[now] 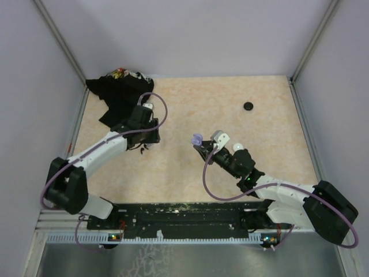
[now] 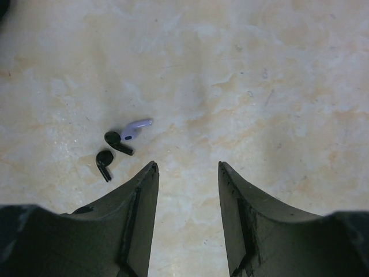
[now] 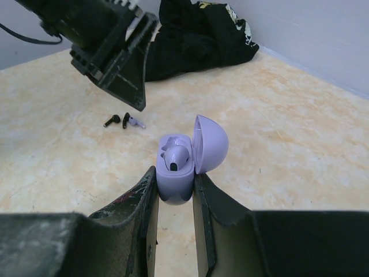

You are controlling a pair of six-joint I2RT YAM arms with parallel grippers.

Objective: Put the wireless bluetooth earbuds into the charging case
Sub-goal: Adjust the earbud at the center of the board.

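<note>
Currently, right tool [image 3: 174, 173] clenched on lavender charging case [image 3: 190, 154], left tool [image 2: 187, 166] released near earbuds [image 2: 119, 142].

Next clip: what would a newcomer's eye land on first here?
The open lavender charging case, clamped in the right gripper over the middle of the table, with one lavender earbud seated inside. Next, three loose earbuds, one lavender and two black, lie on the table just ahead of the open left gripper. A crumpled black cloth fills the far left corner.
</note>
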